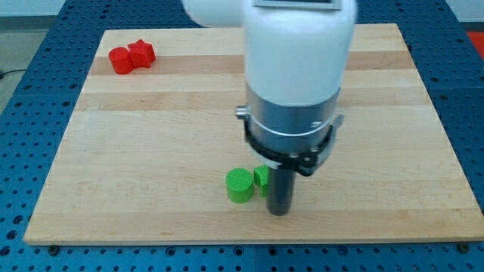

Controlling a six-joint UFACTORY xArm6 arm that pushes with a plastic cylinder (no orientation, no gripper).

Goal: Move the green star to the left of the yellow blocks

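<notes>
A green block [262,177], its shape mostly hidden behind my rod, sits near the view's bottom centre. A round green cylinder [240,185] stands just to its left, touching or nearly touching it. My tip [280,211] rests on the board just right of and slightly below the hidden green block. No yellow blocks show in this view; the arm's white and grey body covers the board's middle and top centre.
Two red blocks [131,57] lie together at the view's top left, one rounded and one star-like. The wooden board [151,136] lies on a blue perforated table [15,113].
</notes>
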